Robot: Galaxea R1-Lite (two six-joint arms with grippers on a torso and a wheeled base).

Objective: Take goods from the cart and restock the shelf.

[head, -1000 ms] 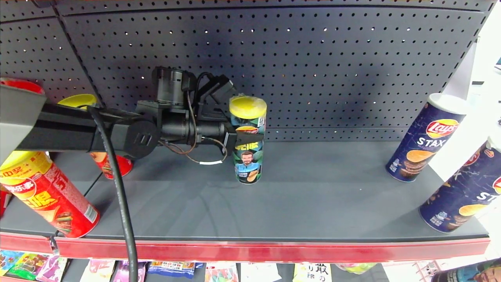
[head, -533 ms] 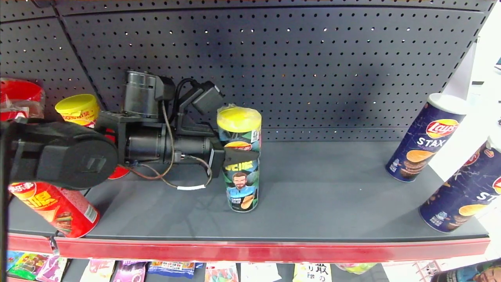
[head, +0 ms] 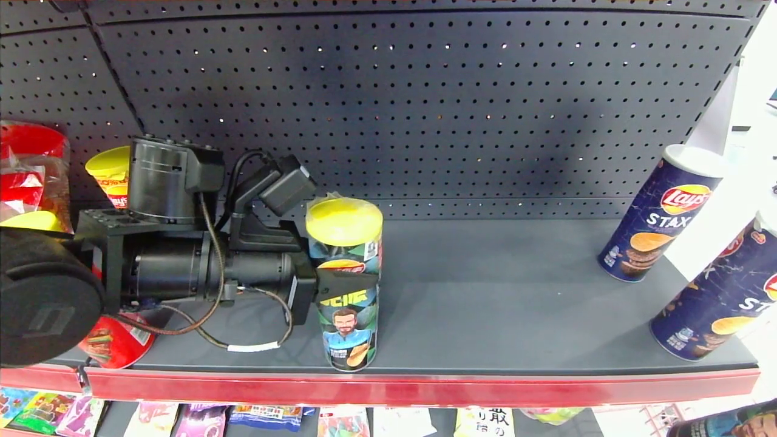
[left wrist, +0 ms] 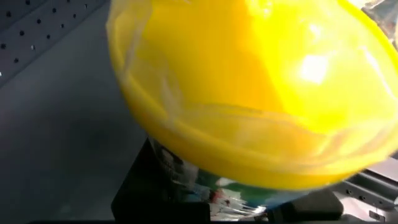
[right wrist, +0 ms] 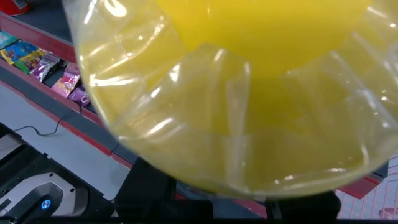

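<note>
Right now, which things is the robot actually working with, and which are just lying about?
In the job: can in left pincer; second can in right pincer; shelf.
Lying about: blue cans; red can; packets below.

At the front edge of the shelf (head: 498,303), left of centre, a can (head: 345,303) is held upright by the left pincer (head: 347,278), two other cans (head: 652,215) are stood well to its right, further cans (head: 115,176) are placed behind the arm at the left, and a pegboard (head: 425,109) is set behind all.
</note>
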